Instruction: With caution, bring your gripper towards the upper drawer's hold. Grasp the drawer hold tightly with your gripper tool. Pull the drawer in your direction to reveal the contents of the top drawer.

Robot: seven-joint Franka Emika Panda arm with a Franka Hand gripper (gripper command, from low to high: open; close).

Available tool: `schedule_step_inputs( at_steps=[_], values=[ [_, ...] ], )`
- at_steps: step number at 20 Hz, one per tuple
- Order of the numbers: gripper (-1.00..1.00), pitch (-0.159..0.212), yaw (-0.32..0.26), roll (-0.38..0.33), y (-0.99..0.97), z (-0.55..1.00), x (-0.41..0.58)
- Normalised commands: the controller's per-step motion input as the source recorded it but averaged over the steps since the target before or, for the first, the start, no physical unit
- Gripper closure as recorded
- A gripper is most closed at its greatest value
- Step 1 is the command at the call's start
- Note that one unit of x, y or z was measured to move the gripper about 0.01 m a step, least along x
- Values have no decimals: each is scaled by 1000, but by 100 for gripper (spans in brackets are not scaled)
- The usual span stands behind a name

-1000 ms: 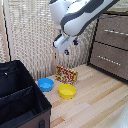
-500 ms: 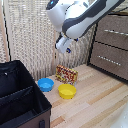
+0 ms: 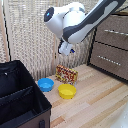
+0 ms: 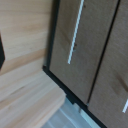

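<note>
Hanging above the light wood table (image 3: 100, 100), the arm (image 3: 82, 22) holds its jaws near the reed-blind wall (image 3: 27, 35), well apart from the dresser (image 3: 102, 47) at the exterior view's right; jaws are spread. Top drawer (image 3: 114, 31) is closed, its handle (image 3: 115, 32) untouched. Blue bowl (image 3: 45, 84), yellow bowl (image 3: 67, 91) & patterned box (image 3: 66, 74) sit on the table near a black bin (image 3: 20, 100). Wrist view shows brown drawer fronts w/ silver bars.

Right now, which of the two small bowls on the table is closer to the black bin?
The blue bowl. In the exterior view it sits almost against the black bin, while the yellow bowl lies farther toward the dresser.
</note>
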Motion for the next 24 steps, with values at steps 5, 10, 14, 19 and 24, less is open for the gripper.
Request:
schedule_step_inputs(
  at_steps=[5, 10, 14, 19, 24],
  values=[
    [-100, 70, -70, -275, -42, 417, 181],
    [-100, 67, -74, -210, -378, 498, 0],
    [-100, 77, -65, -217, -484, 394, 0],
    [-100, 8, -11, -261, -566, 237, -42],
    [-100, -33, 55, -273, -595, 71, -157]
  ],
)
